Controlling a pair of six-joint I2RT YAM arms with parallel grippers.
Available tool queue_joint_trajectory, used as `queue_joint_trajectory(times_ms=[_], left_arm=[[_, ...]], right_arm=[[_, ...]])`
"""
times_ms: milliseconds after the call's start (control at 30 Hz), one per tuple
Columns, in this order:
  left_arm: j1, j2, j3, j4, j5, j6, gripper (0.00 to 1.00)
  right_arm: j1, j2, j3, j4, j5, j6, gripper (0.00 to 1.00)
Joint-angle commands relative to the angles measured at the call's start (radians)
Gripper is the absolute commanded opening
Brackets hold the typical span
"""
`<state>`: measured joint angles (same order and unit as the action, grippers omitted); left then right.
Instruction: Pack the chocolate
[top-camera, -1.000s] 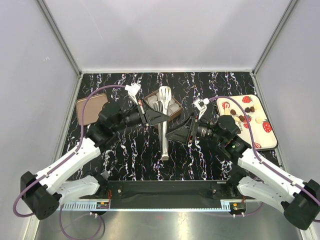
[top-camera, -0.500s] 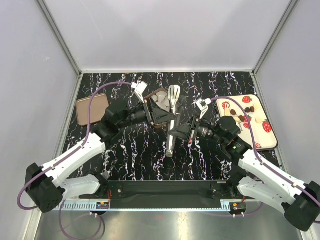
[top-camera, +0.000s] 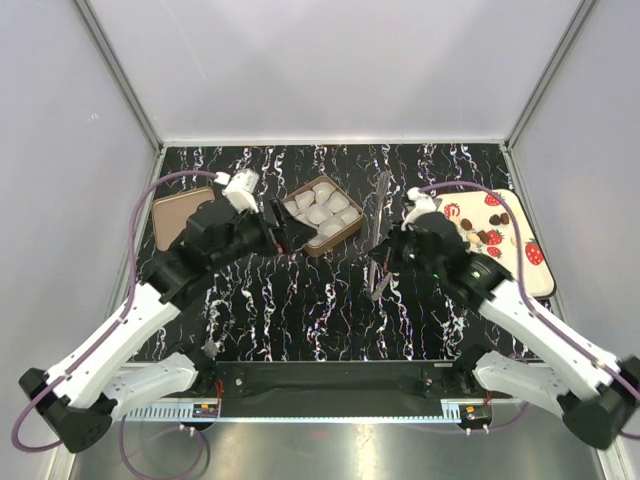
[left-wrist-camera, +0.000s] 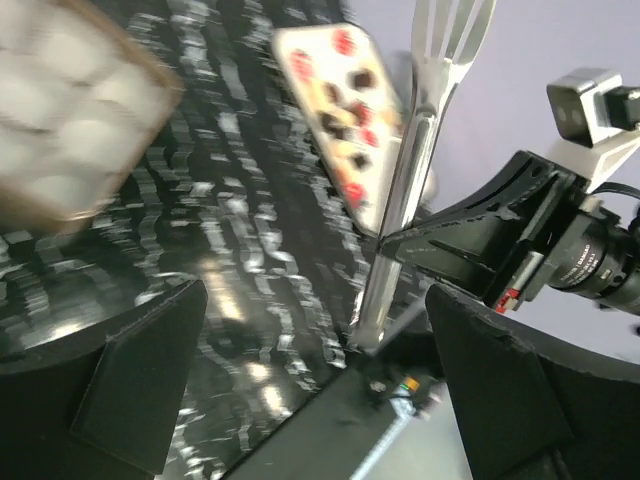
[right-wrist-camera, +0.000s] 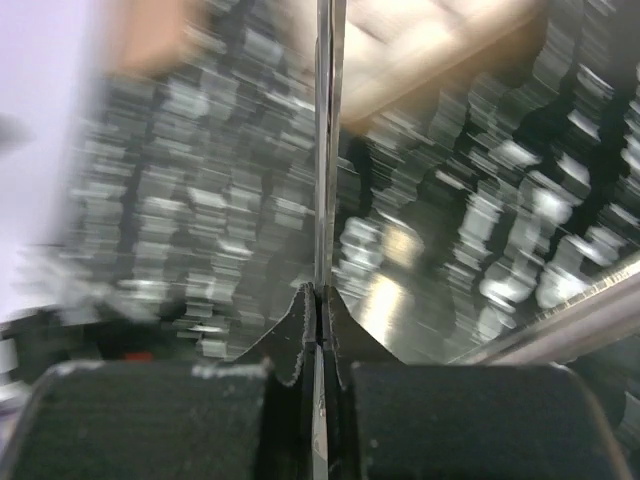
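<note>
The chocolate (top-camera: 486, 237) lies as several small dark and pale pieces on the strawberry-print tray (top-camera: 520, 278) at the right; the left wrist view shows the chocolate (left-wrist-camera: 361, 80) on the tray (left-wrist-camera: 310, 42) too. A brown box (top-camera: 346, 232) of white paper cups stands at the middle back. My right gripper (top-camera: 386, 258) is shut on metal tongs (top-camera: 381, 205), held edge-on between box and tray; in its own view the right gripper (right-wrist-camera: 321, 308) pinches the tongs (right-wrist-camera: 323, 150). My left gripper (top-camera: 283, 228) hangs open and holds nothing beside the box. The left gripper (left-wrist-camera: 315, 400) faces the tongs (left-wrist-camera: 425, 130).
A brown box lid (top-camera: 181, 216) lies at the back left of the black marbled table (top-camera: 300, 310). Grey walls close in the table on three sides. The arm bases and a metal rail (top-camera: 330, 405) run along the near edge.
The left gripper opened, let go of the tongs and drew back left past the box. The right gripper shut on the tongs and carried them right, turning them edge-on.
</note>
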<state>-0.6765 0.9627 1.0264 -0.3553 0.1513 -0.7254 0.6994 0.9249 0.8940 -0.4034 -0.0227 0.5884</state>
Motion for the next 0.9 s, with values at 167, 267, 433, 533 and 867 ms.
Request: queue_joint_trajectory(times_ms=[167, 267, 433, 533, 867], left_arm=[[0.005, -0.183, -0.019, -0.201, -0.205, 0.102, 0.99], [0.005, -0.219, -0.014, -0.258, -0.254, 0.132, 0.99], [0.005, -0.262, -0.003, -0.301, -0.272, 0.165, 0.99], [0.005, -0.274, -0.006, -0.301, -0.266, 0.169, 0.99], [0.005, -0.268, -0.017, -0.298, -0.263, 0.188, 0.99]], right_arm=[[0.002, 0.314, 0.008, -0.215, 0.21, -0.111, 0.0], [0.002, 0.373, -0.029, -0.196, 0.218, -0.101, 0.0], [0.003, 0.423, -0.075, -0.163, 0.136, -0.065, 0.0], [0.005, 0.439, -0.092, -0.158, 0.102, -0.041, 0.0], [0.008, 0.483, -0.116, -0.129, 0.069, -0.012, 0.12]])
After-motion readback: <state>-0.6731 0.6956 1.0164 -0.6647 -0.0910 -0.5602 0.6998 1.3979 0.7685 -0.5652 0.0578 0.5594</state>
